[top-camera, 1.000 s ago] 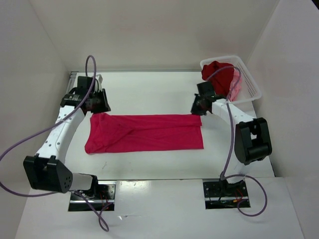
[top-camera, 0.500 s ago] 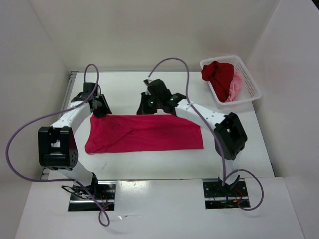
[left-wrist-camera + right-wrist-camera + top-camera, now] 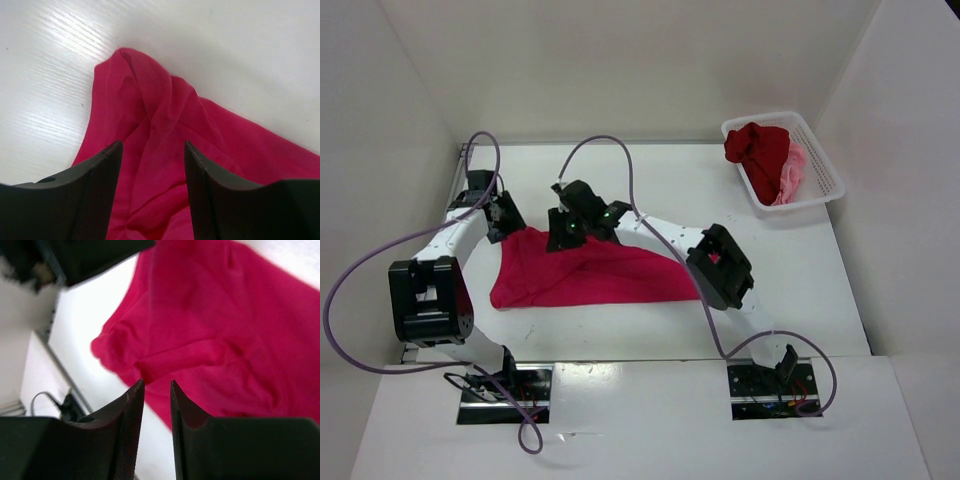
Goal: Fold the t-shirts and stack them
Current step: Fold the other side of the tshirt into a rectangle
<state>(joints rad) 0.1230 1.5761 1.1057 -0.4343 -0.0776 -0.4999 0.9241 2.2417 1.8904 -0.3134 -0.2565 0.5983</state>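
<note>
The bright crimson-pink t-shirt [image 3: 610,280] lies on the white table, its upper right part hidden under the right arm. My left gripper [image 3: 505,215] hangs over the shirt's far left corner. In the left wrist view its jaws [image 3: 152,145] stand open over bunched cloth [image 3: 165,115] and grip nothing. My right gripper [image 3: 563,232] has reached across to the shirt's upper left. In its wrist view [image 3: 156,382] a narrow empty gap shows above the cloth [image 3: 210,325]. The dark red shirt [image 3: 760,148] and the light pink one [image 3: 792,175] lie crumpled in the basket.
The white mesh basket [image 3: 825,165] stands at the far right corner. White walls close in the table on three sides. The right arm stretches diagonally over the shirt's right half, and purple cables loop above both arms. Bare table [image 3: 780,270] lies right of the shirt.
The right arm swept left across the table, then its jaws parted. The left gripper opened wider and moved slightly left.
</note>
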